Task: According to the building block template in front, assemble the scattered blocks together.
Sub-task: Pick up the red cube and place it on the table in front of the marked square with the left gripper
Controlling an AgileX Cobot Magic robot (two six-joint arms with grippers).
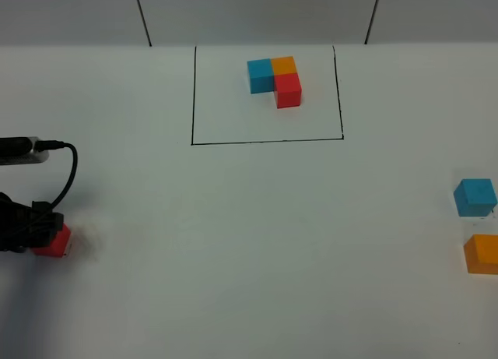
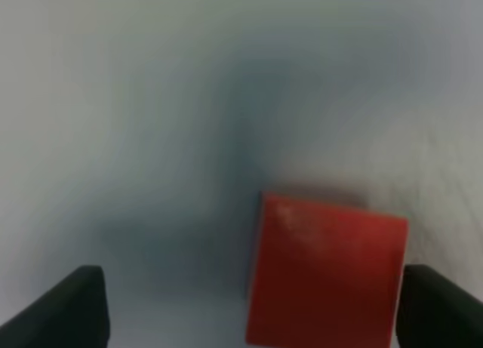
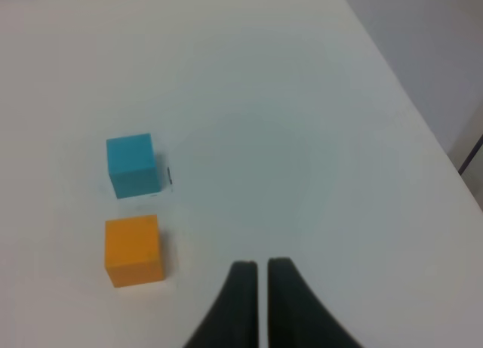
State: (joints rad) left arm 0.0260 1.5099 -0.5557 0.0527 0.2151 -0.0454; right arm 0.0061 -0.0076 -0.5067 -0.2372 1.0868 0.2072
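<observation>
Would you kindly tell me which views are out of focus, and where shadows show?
Left wrist view: heavily blurred, red cube soft-edged, smeared grey shadow around it. Right wrist view: sharp, blue cube and orange cube crisp. Exterior high view: sharp, faint shadow right of the red cube.

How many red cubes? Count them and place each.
2. Template red cube, back centre; loose red cube, left edge, between the left end effector's open jaws. None seems hidden.

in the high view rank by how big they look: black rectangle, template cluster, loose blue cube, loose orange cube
1. black rectangle
2. template cluster
3. loose blue cube and loose orange cube: look alike, orange cut off by the picture edge, so unranked
</observation>
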